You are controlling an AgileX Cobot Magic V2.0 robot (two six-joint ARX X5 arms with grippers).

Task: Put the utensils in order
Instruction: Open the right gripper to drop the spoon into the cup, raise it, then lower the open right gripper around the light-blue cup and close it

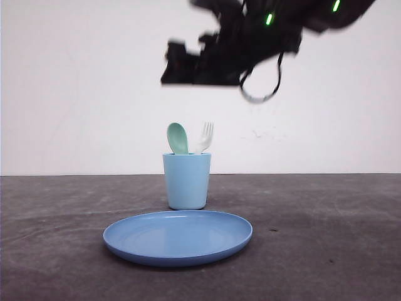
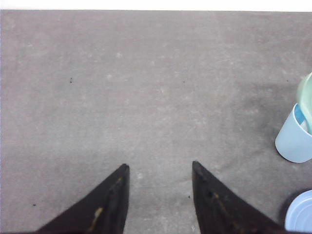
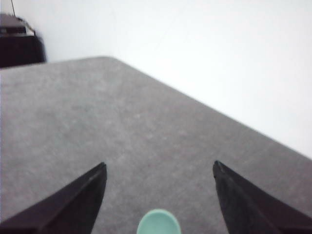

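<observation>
A mint-green spoon (image 1: 177,138) and a white fork (image 1: 205,137) stand upright in the light blue cup (image 1: 187,182), heads up. My right gripper (image 3: 160,165) is open, its fingers spread wide with nothing between them. The spoon's bowl (image 3: 158,223) shows just below the gap. In the front view the right arm (image 1: 238,56) hangs blurred above the cup. My left gripper (image 2: 160,166) is open over bare grey table. The cup (image 2: 294,141) and the spoon's edge (image 2: 306,100) lie off to its side.
A blue round plate (image 1: 178,237) lies in front of the cup and peeks into the left wrist view (image 2: 300,212). The grey table (image 1: 326,251) meets a white wall behind. A dark box (image 3: 19,46) stands past the table's far corner.
</observation>
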